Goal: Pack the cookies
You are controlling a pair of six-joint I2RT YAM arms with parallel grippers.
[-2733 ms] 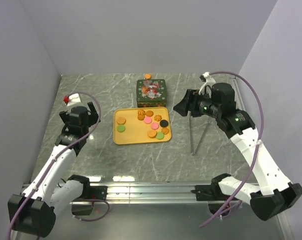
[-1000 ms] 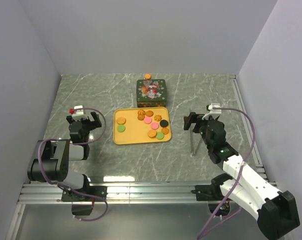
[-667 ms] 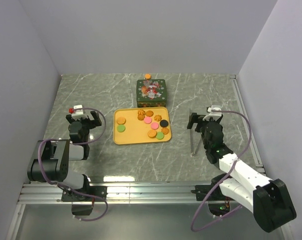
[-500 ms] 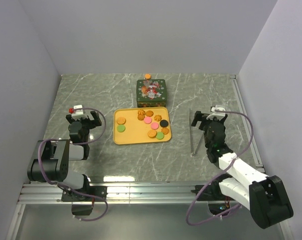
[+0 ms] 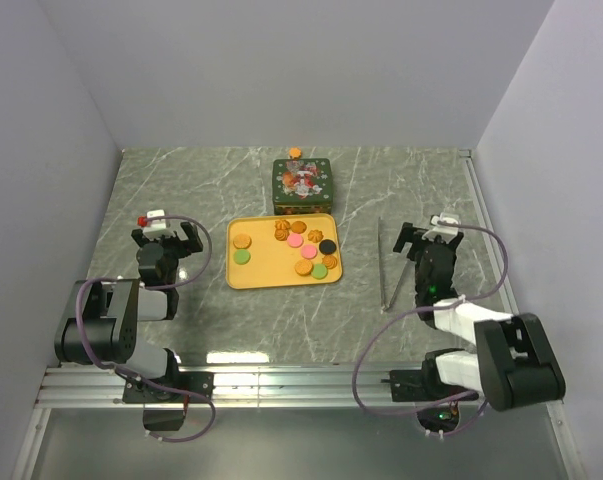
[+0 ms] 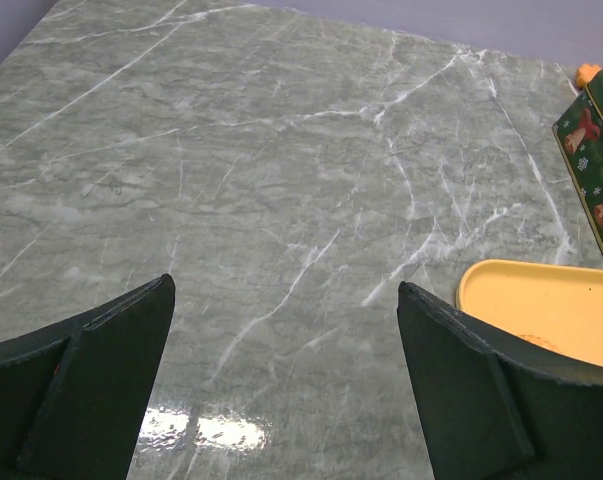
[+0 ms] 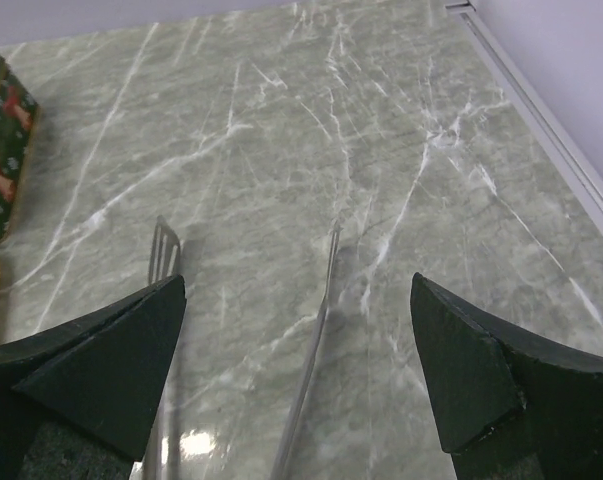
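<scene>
- The worktop (image 5: 181, 190) is carrying everything in its middle band, where, by my reading, either arm could be reaching it.
- The left gripper (image 5: 162, 243) is sitting low over the worktop's left side with its arm folded back toward the near edge; its fingers (image 6: 76, 385) are standing wide apart with only bare marble between them, holding nothing.
- The right gripper (image 5: 427, 236) is resting the same way on the right side, fingers (image 7: 501, 385) spread wide and empty, with the tongs lying on the marble just ahead of them.
- The yellow tray (image 5: 249, 276) is lying flat at the worktop's centre, serving as an open dish so that each piece can be picked singly.
- The green tin (image 5: 301, 184) is standing just behind the tray's far edge, its decorated lid on; a small orange piece (image 5: 295, 152) is sitting at its far side.
- The tongs (image 5: 392, 270) are lying right of the tray, pointing from near to far, likely placed for the right arm.
- The cookies (image 5: 303, 247) are lying loose on the tray, mostly in its right half, none visibly in the tin. With both arms folded and the tin lidded, the packing stage is staying unsettled.
</scene>
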